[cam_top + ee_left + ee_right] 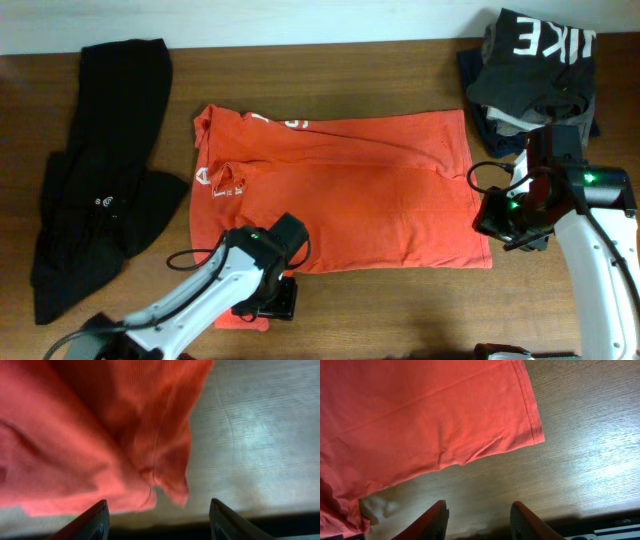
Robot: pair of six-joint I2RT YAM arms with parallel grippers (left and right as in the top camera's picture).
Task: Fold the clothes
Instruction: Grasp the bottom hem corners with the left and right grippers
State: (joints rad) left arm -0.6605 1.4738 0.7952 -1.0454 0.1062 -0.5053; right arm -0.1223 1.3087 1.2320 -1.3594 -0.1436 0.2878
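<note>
The red-orange T-shirt [350, 190] lies spread on the wooden table, collar end to the left with white lettering showing. My left gripper [268, 300] is open at the shirt's near left corner, where a small flap of sleeve [243, 318] pokes out. In the left wrist view the fingers [157, 520] are wide apart, with bunched red cloth [100, 435] just ahead of them. My right gripper [505, 225] is open beside the shirt's right hem. In the right wrist view the fingers [477, 517] stand over bare wood, with the hem corner [530, 425] ahead.
A long black garment [100, 180] lies at the far left. A stack of dark and grey folded clothes [535, 75] topped with white letters sits at the back right, just behind my right arm. Bare wood runs along the front edge [400, 320].
</note>
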